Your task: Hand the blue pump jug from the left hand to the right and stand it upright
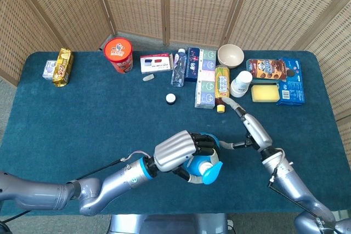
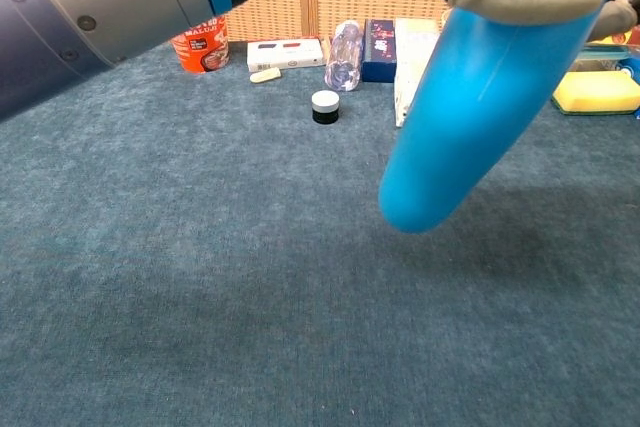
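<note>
Left hand (image 1: 184, 153) grips the blue jug (image 1: 204, 166), fingers wrapped over its top; the jug is held tilted above the blue surface (image 1: 98, 113), not touching it, its rounded lower end pointing down and away from the camera in the chest view (image 2: 470, 127). Right hand (image 1: 249, 130) sits just right of the jug, fingers spread and holding nothing, one fingertip close to the jug's side; contact cannot be judged.

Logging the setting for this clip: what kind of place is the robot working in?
Probably a staged indoor test area, not a real kitchen or shop. A table covered in blue cloth is fenced by woven folding screens, and assorted groceries stand in a row along its far edge, such as the red noodle cup and cookie box.
</note>
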